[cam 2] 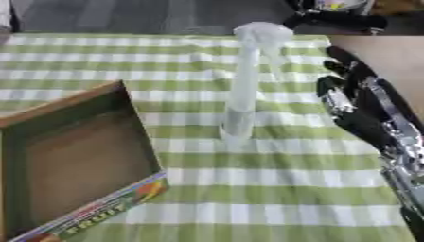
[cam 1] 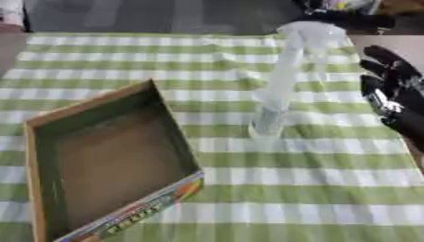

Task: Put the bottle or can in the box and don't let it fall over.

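A tall clear plastic bottle (cam 1: 279, 90) stands upright on the green and white checked cloth (cam 1: 314, 189), just right of the middle. An open cardboard box (cam 1: 99, 160) with a brown inside and a colourful printed front flap lies at the lower left, tilted in the view. My right hand (cam 2: 356, 106), black with silver parts, is to the right of the bottle, apart from it, fingers straight and spread, holding nothing. My left hand shows in neither view.
The cloth's far edge (cam 1: 165, 34) meets a dark floor behind. A black object (cam 2: 331, 20) lies beyond the table at the upper right. Bare tabletop (cam 2: 389, 56) shows right of the cloth.
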